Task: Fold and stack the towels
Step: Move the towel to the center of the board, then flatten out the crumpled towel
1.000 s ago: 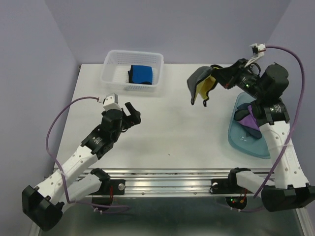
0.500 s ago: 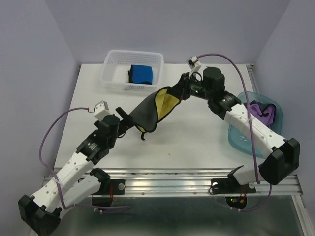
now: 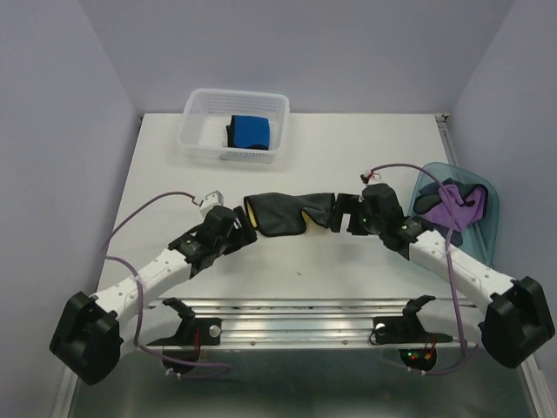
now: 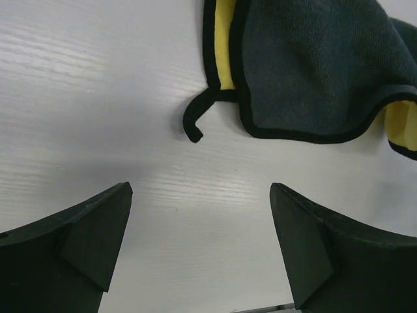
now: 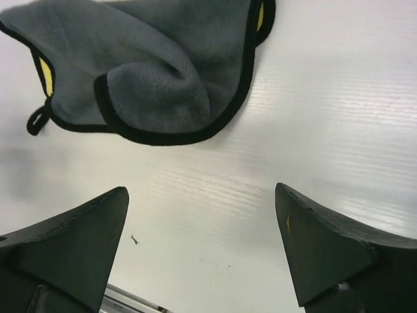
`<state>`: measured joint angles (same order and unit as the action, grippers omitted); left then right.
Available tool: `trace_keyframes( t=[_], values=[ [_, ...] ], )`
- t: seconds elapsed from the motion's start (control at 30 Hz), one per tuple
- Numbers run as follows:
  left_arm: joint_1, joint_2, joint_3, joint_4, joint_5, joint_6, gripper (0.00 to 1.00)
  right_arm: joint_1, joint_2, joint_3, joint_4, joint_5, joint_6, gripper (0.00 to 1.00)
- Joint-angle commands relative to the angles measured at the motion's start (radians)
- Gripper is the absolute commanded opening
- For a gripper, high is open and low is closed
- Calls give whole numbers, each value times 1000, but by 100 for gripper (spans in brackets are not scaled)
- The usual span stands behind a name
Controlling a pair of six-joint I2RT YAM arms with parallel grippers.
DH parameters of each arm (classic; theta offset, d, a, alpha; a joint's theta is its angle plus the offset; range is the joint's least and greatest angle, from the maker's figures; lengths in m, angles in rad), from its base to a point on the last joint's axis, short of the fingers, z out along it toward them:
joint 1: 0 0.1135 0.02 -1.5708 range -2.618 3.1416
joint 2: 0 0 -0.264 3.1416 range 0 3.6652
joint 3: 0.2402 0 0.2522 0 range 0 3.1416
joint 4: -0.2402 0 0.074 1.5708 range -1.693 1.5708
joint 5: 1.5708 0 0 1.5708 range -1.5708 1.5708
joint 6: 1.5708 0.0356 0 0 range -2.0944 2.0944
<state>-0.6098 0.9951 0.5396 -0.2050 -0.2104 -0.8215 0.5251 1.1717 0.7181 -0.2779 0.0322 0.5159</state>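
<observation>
Arms lie stretched low over the desk (image 3: 348,157), angled inward from both near corners toward a grey towel (image 3: 283,212) at its centre. Left end effector (image 3: 240,221) sits just beside the towel's left end and right end effector (image 3: 339,215) just beside its right end. From above, whether either touches the cloth cannot be told. Wrist views settle it: the left fingers (image 4: 85,235) stand wide with only bare desk between them, the towel ahead of the tips showing a yellow underside, black trim and a small loop (image 4: 192,124). The right fingers (image 5: 71,241) are likewise spread wide and hold nothing, with the crumpled grey cloth lying just beyond them. Only the overhead view shows the containers. At the far left a white basket (image 3: 196,131) holds a blue towel (image 3: 251,131) with a black towel (image 3: 231,132) against its left side. At the right edge a blue tub (image 3: 492,196) holds a purple towel (image 3: 457,202) heaped on something darker.
</observation>
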Motion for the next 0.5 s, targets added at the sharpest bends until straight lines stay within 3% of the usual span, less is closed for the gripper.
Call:
trace_keyframes(
  t=[0.0,0.1,0.23,0.47],
  values=[
    [-24,48,-4,128,85,5,99,0,-73,-45,0,145,45,100],
    [-47,112,22,154,82,-4,99,0,-52,-11,-27,219,113,100],
    [-80,212,98,156,49,-45,98,1,8,15,8,189,125,100],
    [-119,398,201,92,-36,-145,84,0,72,17,31,140,131,100]
  ],
)
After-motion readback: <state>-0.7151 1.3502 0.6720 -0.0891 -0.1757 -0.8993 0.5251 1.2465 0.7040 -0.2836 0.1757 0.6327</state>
